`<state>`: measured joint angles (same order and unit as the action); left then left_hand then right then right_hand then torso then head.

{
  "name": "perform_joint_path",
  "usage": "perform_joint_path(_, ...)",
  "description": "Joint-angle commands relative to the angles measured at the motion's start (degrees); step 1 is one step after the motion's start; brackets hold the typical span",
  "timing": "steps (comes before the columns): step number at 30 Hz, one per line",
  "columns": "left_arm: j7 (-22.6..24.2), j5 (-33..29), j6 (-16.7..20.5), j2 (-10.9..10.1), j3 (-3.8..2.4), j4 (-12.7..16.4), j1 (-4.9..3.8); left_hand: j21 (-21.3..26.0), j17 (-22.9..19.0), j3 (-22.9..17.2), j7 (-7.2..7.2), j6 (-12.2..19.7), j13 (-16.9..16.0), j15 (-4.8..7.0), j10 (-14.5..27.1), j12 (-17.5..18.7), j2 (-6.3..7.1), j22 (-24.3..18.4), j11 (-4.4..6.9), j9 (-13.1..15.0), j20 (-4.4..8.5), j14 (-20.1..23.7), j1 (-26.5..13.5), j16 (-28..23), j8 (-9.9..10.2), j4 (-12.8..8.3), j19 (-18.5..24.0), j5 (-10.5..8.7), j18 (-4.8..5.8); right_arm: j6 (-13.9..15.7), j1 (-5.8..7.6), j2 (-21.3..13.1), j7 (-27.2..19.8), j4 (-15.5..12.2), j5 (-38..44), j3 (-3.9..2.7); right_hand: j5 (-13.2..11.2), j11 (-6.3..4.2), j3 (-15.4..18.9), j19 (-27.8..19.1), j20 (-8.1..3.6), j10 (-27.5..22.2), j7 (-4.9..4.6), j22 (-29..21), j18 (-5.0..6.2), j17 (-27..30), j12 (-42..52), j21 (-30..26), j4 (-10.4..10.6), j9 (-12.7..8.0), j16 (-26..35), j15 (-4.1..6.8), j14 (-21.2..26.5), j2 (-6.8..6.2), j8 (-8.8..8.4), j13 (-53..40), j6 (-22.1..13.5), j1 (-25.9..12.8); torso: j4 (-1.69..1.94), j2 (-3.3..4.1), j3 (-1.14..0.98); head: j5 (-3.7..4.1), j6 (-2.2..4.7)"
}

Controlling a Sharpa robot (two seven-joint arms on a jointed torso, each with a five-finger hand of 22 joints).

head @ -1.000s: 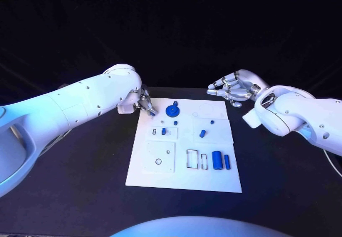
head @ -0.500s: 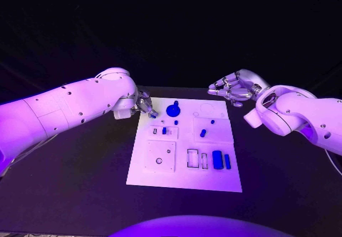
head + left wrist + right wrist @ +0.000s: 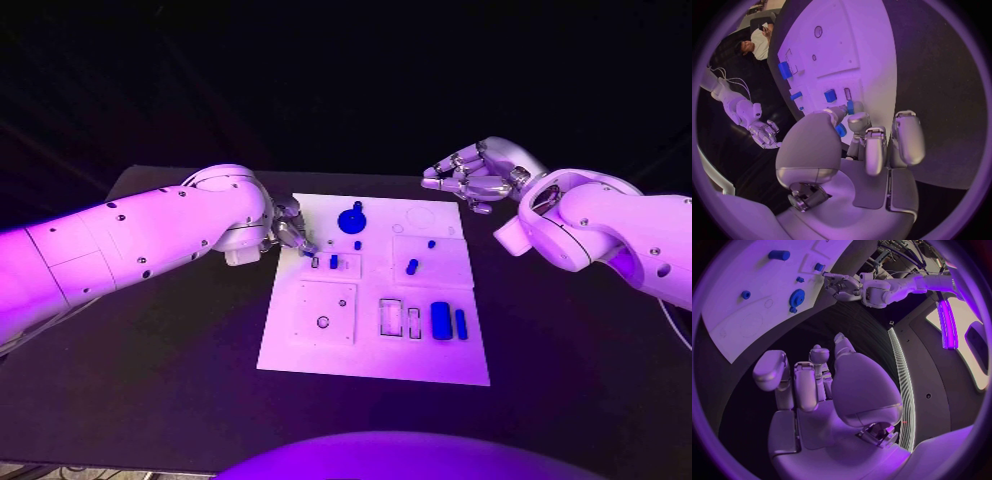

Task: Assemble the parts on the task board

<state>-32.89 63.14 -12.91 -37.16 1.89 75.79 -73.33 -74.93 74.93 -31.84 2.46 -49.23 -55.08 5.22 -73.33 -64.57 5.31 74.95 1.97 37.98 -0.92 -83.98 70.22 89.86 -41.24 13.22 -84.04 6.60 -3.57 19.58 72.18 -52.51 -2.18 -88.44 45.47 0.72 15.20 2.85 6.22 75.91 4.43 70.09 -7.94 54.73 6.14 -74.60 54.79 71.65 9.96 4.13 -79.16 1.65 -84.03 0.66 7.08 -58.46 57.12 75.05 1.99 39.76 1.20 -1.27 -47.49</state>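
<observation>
A black table (image 3: 173, 330) lies under the white plate.

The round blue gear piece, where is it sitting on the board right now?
In the head view the blue gear piece lies at the far end of the white board, left of centre, just right of the left hand fingertips.

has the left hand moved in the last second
Yes. The left hand has come nearer along the task board's left edge, from beside the gear-shaped part.
</observation>
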Motion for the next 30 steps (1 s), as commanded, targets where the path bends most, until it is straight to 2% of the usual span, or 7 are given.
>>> perform_joint_path(1,0.6,0.7,0.4,-0.2,0.03,0.7,0.37,-0.3,15.1,-8.1,-0.38,-0.3,0.1,0.13,-0.5,-0.2,0.15,2.0,0.07,0.1,0.07,-6.0,-0.6,0.1,-0.3,-7.7,-1.6,-0.04,0.03,-1.0,-0.10,0.0,0.1,0.0,0.0,0.04,-0.2,-0.14,0.4,-0.2,-0.17,-0.1,0.31,-0.1,0.41,0.0,0.4,-0.3,-0.1,-0.1,0.2,0.04,-2.8,0.07,0.25,0.0,-0.2,0.2,-0.03,0.04,0.00,-0.13,-0.12)
perform_joint_path(10,0.7,0.8,-0.7,-0.3,0.12,1.6,0.79,-0.3,15.1,-8.3,-0.43,-0.4,0.1,0.13,-0.7,-0.3,0.33,2.1,0.10,0.2,0.08,-6.0,-0.8,0.1,-0.4,-7.8,-1.6,-0.06,0.05,-1.1,-0.18,0.1,0.1,0.1,0.0,0.08,-0.2,-0.14,0.4,-0.2,-0.17,-0.1,0.31,-0.1,0.41,0.0,0.4,-0.3,-0.1,-0.1,0.2,0.04,-2.8,0.07,0.25,0.0,-0.2,0.2,-0.11,0.09,-0.05,-0.23,-0.43)
perform_joint_path(12,0.6,0.8,-0.9,-0.3,0.13,1.6,0.81,-0.3,15.1,-8.3,-0.43,-0.4,0.1,0.13,-0.7,-0.3,0.33,2.1,0.10,0.2,0.08,-6.0,-0.8,0.1,-0.4,-7.8,-1.6,-0.06,0.05,-1.1,-0.19,0.1,0.1,0.1,0.0,0.09,-0.2,-0.14,0.4,-0.2,-0.17,-0.1,0.31,-0.1,0.41,0.0,0.4,-0.3,-0.1,-0.1,0.2,0.04,-2.8,0.07,0.25,0.0,-0.2,0.2,-0.12,0.07,-0.13,-0.22,-0.46)
perform_joint_path(30,-0.5,0.8,-4.1,0.2,0.12,1.2,0.85,-0.4,15.1,-8.6,-0.49,-0.5,0.1,0.15,-0.8,-0.3,0.62,2.2,0.15,0.2,0.08,-6.0,-0.9,0.1,-0.5,-8.0,-1.6,-0.09,0.08,-1.1,-0.21,0.2,0.1,0.2,-0.1,0.11,-0.2,-0.14,0.4,-0.2,-0.17,-0.1,0.31,-0.1,0.41,0.0,0.4,-0.3,-0.1,-0.1,0.2,0.04,-2.8,0.07,0.25,0.0,-0.2,0.2,-0.12,0.07,-0.11,-0.33,-0.69)
